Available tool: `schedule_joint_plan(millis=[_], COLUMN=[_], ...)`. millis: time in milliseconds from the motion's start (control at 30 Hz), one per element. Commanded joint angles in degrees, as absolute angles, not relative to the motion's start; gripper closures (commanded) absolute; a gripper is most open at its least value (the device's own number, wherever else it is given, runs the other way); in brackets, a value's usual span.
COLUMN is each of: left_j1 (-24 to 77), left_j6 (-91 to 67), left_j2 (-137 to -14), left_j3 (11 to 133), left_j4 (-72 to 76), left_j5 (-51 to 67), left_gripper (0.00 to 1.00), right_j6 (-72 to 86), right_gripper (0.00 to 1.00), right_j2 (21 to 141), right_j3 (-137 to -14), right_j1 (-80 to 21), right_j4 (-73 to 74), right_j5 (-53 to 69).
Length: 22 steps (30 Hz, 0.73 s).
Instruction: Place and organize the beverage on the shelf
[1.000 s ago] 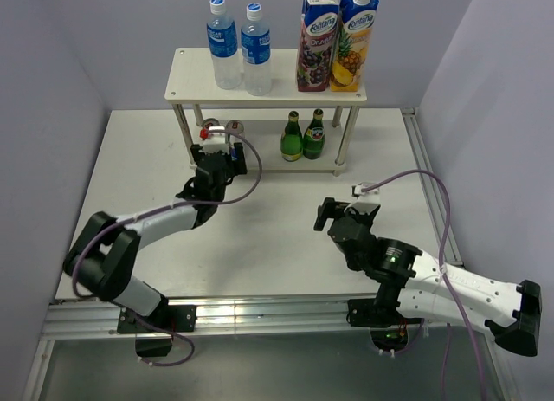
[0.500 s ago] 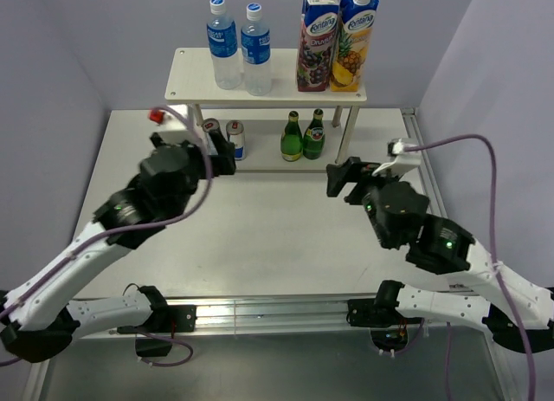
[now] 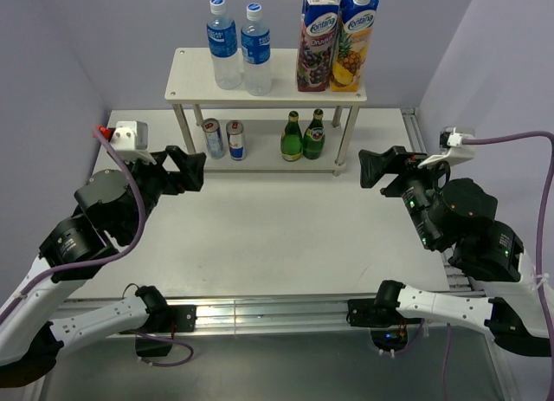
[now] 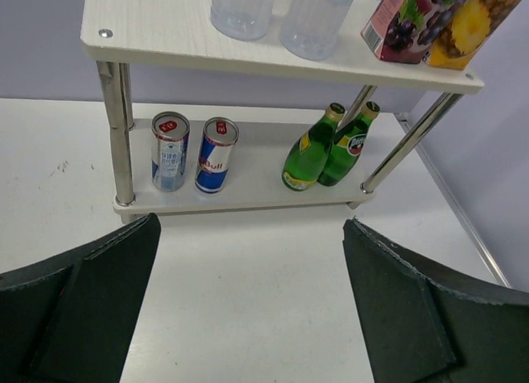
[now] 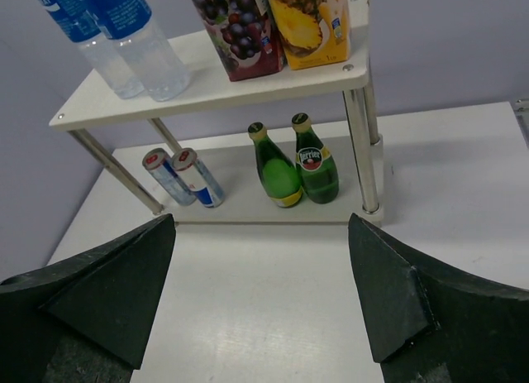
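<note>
Count with me: eight drinks, all on the shelf [image 3: 281, 82], which stands at the far edge of the table [image 3: 277, 236], roughly centred. On the top board you have two water bottles [image 3: 222, 44] on the left, clear plastic with blue labels and blue-and-white caps. Right of them stand two juice cartons [image 3: 318, 42], tall printed boxes, one with dark grapes, one with pineapple. On the lower board are two cans [image 3: 212, 139] on the left, slim metal cylinders side by side. Two green glass bottles [image 3: 293, 137] stand touching each other toward the right. The boards are cream-white and matte with a faint grain, on thin shiny metal legs.

Your left gripper [image 3: 183, 164] hovers over the table's left side, near the shelf but well short of it. Its jaws are spread wide and nothing is between them. Your right gripper [image 3: 379, 165] mirrors it on the right, equally wide and equally empty.

The overhead view alone shows the caps and the carton tops. The left wrist view cuts the water bottles off near their bases but shows the can lids and pull tabs. The right wrist view lets you read a round label on the right-hand green bottle.
</note>
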<state>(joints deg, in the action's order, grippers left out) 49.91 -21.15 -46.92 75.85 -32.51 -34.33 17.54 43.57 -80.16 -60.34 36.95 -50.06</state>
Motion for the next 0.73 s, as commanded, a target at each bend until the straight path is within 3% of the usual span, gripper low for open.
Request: schedule_joint_plan(millis=[0, 700], left_j1=[49.83, 49.83], left_j6=[-19.16, -18.72], left_j2=[-46.76, -46.32], left_j3=[74.88, 72.69], left_j4=[-30.67, -29.8], left_j5=[-32.52, -34.89], left_gripper=[0.01, 0.01], right_j6=[16.17, 14.42], right_gripper=[0.08, 0.07], right_j2=[44.74, 45.62], right_j3=[-82.0, -79.46], right_j1=[-60.2, -60.12], right_j4=[38.32, 34.11], right_j5=[-49.57, -49.48])
